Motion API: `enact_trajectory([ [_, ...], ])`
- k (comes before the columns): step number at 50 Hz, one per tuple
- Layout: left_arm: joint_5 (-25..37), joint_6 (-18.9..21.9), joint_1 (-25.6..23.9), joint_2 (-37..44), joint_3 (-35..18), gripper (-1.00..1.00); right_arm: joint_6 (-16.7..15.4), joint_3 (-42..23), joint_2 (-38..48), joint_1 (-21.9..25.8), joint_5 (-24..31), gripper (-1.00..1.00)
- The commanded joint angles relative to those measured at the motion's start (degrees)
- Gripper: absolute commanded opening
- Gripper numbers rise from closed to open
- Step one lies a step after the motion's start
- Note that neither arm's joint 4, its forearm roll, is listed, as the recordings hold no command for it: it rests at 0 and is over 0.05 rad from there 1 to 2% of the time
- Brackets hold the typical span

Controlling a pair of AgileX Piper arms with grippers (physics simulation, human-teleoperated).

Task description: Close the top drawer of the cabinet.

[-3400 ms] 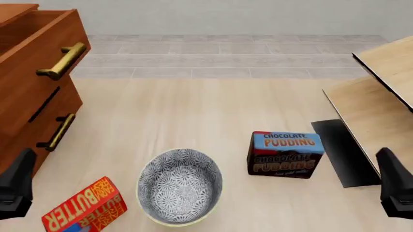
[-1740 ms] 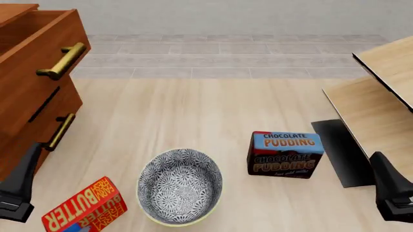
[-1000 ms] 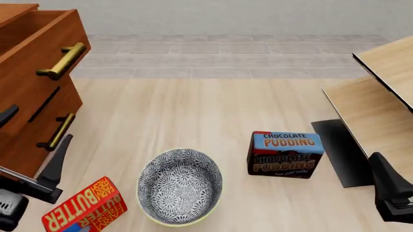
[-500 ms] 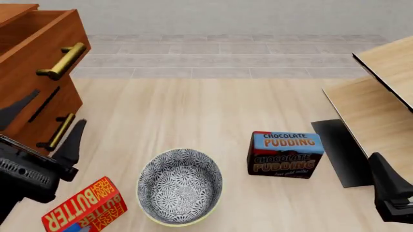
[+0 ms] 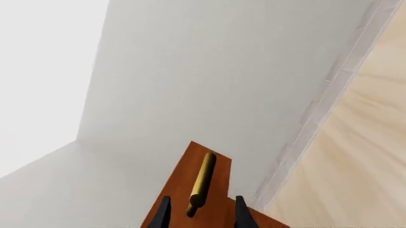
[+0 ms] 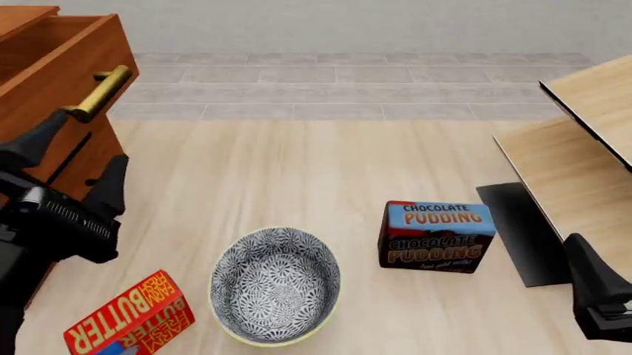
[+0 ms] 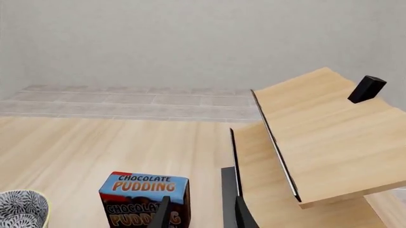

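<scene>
Top drawer open, push not begun.
Reddish-brown wooden top drawer (image 6: pixel 61 70) juts out upper left; black left gripper (image 6: pixel 71 159), fingers spread, empty, beside its brass bar handle (image 6: pixel 97 93).

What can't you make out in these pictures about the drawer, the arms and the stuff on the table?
- Top drawer: inside hidden by its own front; front view's left edge crops it.
- Lower handles: covered by the left end effector in the front view.
- Contact between that end effector and the brass handle: undecidable in either view.
- Right end effector: only fingertips show, bottom edge crops it.
- Butter box: cropped at the front view's bottom.
- Bowl: mostly cut off in the right wrist view.
</scene>
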Motion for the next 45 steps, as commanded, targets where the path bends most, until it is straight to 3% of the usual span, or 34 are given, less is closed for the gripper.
enact_trajectory([
  [1, -2.43, 3.47, 1.32, 5.11, -2.33, 1.00, 0.03, 0.00, 0.00, -0.05, 0.00, 1.00],
  [45, -2.49, 7.54, 4.73, 11.28, -8.47, 1.00, 0.71, -0.02, 0.00, 0.29, -0.15, 1.00],
])
